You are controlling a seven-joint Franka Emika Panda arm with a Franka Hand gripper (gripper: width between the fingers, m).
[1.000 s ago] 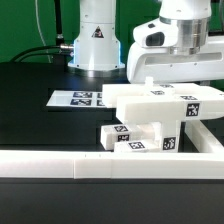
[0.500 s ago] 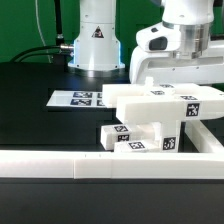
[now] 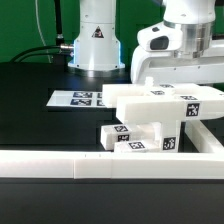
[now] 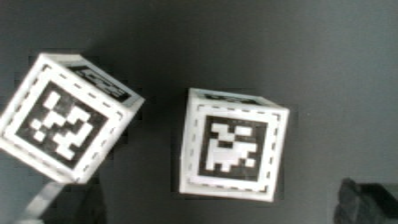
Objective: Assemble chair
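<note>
Several white chair pieces with black-and-white tags lie grouped on the black table. A wide flat panel [image 3: 160, 102] rests on top of smaller blocks [image 3: 135, 137]. My gripper [image 3: 186, 72] hangs above and behind the panel, and its fingertips are partly hidden there. In the wrist view two tagged white pieces show below me, one [image 4: 68, 115] off to the side and one [image 4: 235, 140] roughly between my fingers. My gripper [image 4: 205, 205] is open and holds nothing. The dark fingertips [image 4: 370, 200] stand wide apart at the frame's corners.
The marker board [image 3: 78, 98] lies flat to the exterior view's left of the pieces. A long white border rail [image 3: 90, 166] runs along the front and another [image 3: 207, 135] along the right. The robot base [image 3: 97, 40] stands at the back.
My hand has shifted slightly toward the exterior view's right over the last second and then held still. The chair pieces have not moved.
</note>
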